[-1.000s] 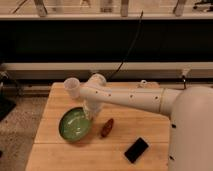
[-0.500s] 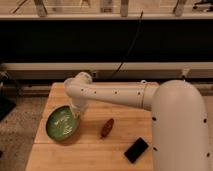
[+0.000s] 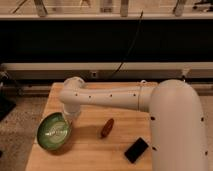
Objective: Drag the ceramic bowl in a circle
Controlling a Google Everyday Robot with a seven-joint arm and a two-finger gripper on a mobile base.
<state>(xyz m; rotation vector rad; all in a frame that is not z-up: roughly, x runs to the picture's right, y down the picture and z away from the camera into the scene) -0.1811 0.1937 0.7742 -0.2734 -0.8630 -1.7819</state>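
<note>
Tool (image 3: 67,118): on the rim of the ceramic bowl (image 3: 52,133); whether it grips, I cannot tell.
Drag: I move level, curving toward the bench (image 3: 90,152) edge left of my tool.

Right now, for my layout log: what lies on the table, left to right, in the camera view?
ceramic bowl → brown oblong object → black flat device. The gripper is at the bowl's upper right rim.
</note>
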